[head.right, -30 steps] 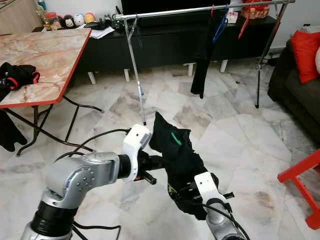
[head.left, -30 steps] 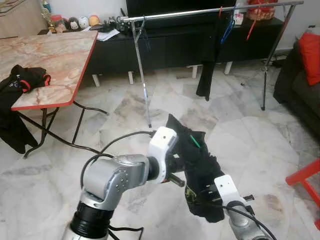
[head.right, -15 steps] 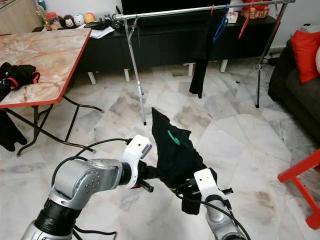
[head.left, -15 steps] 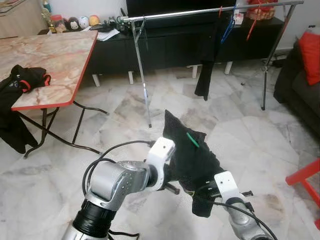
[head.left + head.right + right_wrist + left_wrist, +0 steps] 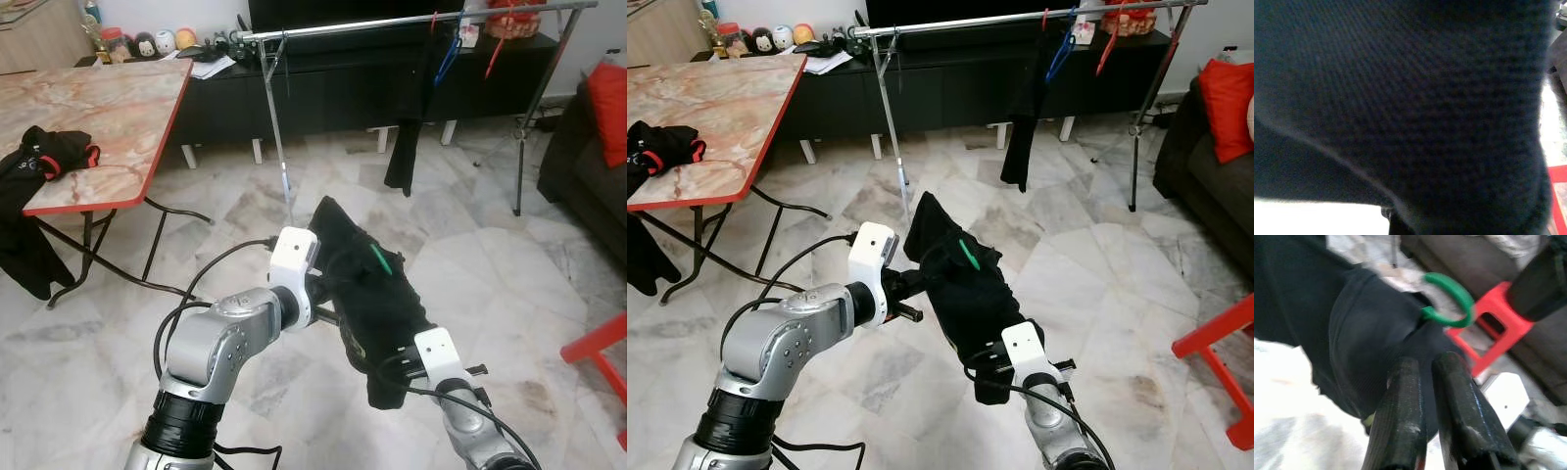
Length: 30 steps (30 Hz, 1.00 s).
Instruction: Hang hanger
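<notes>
A black garment (image 5: 377,313) on a green hanger is held up in front of me, and the hanger's green hook (image 5: 380,259) pokes out of the cloth. My left gripper (image 5: 1425,364) is at the garment's upper end, its two black fingers pressed together on a fold of the cloth, just below the hook (image 5: 1449,298). My right gripper (image 5: 404,370) reaches into the lower end of the garment, and the cloth (image 5: 1400,98) covers it. The silver clothes rail (image 5: 392,22) stands across the room beyond.
On the rail hang a black garment (image 5: 400,147), a blue hanger (image 5: 446,59) and a red hanger (image 5: 493,54). A marble-topped folding table (image 5: 108,98) with dark clothes (image 5: 49,157) stands at the left. A red stool (image 5: 602,357) and a sofa (image 5: 588,166) are at the right.
My left gripper has swung left, shifting the garment's upper end. The right arm has come up slightly with the lower end.
</notes>
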Tool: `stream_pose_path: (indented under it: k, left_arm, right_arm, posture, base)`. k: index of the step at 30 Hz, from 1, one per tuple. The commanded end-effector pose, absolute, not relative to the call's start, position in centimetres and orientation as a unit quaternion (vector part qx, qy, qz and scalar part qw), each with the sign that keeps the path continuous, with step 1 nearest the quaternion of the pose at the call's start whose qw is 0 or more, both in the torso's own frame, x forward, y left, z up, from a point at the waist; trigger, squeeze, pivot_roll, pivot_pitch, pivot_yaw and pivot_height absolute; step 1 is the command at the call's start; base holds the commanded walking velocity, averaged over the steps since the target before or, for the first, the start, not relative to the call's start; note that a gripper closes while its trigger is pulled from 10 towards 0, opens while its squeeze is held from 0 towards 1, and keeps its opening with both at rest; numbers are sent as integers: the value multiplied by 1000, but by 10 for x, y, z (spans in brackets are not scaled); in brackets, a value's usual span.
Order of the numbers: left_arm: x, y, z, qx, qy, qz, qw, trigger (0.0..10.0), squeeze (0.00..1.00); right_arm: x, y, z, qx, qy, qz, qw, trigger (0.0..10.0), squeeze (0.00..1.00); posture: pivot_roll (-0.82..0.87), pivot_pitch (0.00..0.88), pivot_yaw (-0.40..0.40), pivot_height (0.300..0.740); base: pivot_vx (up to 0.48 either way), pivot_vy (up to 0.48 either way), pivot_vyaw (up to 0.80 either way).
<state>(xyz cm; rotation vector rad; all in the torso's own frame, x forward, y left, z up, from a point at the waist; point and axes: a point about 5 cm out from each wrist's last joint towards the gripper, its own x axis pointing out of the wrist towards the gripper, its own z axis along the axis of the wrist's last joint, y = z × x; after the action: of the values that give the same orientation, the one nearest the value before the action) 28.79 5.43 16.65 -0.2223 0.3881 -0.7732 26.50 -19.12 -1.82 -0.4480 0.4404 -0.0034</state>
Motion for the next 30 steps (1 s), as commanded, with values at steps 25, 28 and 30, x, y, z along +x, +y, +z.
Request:
stream_pose_path:
  k: [25,28,30]
  left_arm:
    - [295,43,171,-266,217,-259,903,10000,1000]
    - [293,41,162,-243,247,-241,907,10000,769]
    - [293,41,161,-244,251,-238,906,10000,412]
  right_arm:
    - [266,-184,-18,-255,207,3,945,0,0]
    - [268,-182,-17,-257,205,4,944,0,0]
    - [268,-181,-17,-258,205,5,944,0,0]
  posture:
    - [37,8,42,740]
    - [37,8,42,740]
    - [37,8,42,740]
  base:
    - [0,0,0]
    - [0,0,0]
    - [0,0,0]
